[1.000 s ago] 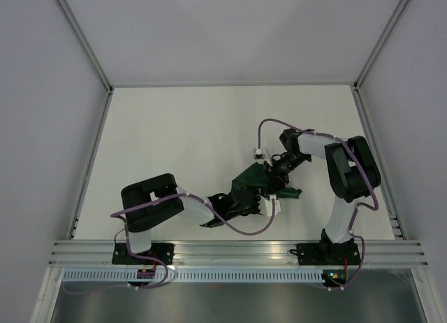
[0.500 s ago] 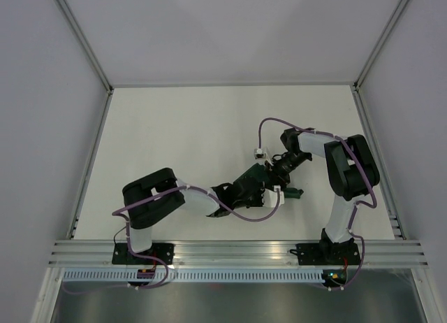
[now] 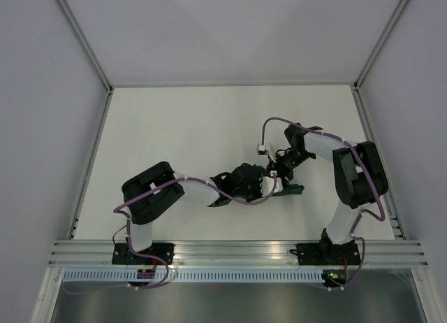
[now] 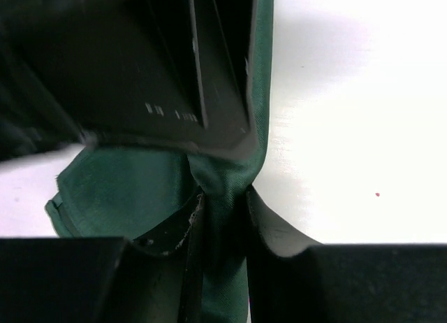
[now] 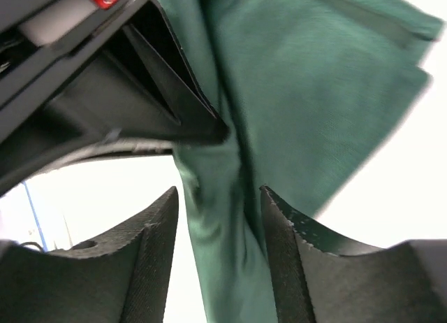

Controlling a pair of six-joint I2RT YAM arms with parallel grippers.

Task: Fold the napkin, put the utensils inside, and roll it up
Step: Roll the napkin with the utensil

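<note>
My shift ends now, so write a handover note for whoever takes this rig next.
Left claw: shut on the dark green cloth napkin, pinching a ridge of it.
Right claw: fingers straddle the same cloth; grip unclear.
Napkin: partly rolled between both claws over the white table, not flat.
Orange-red plastic utensil: in no view.
Done: napkin folded and partly rolled.
Left: finish rolling up the napkin.

Lab test cell: white table (image 3: 181,127), aluminium framing (image 3: 237,249), plain grey walls (image 3: 230,29)
</note>
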